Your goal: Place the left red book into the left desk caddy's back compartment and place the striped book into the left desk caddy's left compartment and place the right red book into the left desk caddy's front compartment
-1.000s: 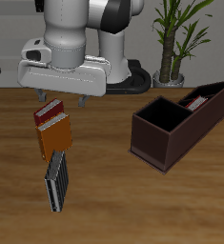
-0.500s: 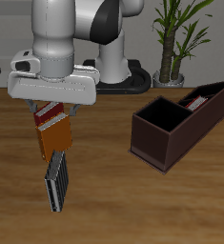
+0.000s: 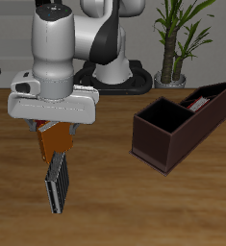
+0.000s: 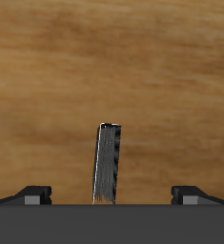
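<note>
Eyes on the left red book, the small bright red hardcover: it is all but hidden under the robot's white two-finger gripper (image 3: 52, 123), which hangs low at the far end of a row of books, so how it lies cannot be made out. The wrist view shows both dark fingertips (image 4: 32, 193) spread wide with nothing between them, so the hand is released and nothing is gripped yet. Just in front sits an orange-brown book (image 3: 55, 140), and nearer the table's front edge stands the striped book (image 3: 57, 183), slim, grey and black, upright on the wooden table (image 3: 114, 207) and untouched. Well apart stands the left desk caddy (image 3: 155, 140), the long dark maroon-brown open box; its large square section looks empty, while something reddish shows in a narrower slot farther back. Whether that is the right red book cannot be told. By my read, at least two placements remain, starting with this grasp.
</note>
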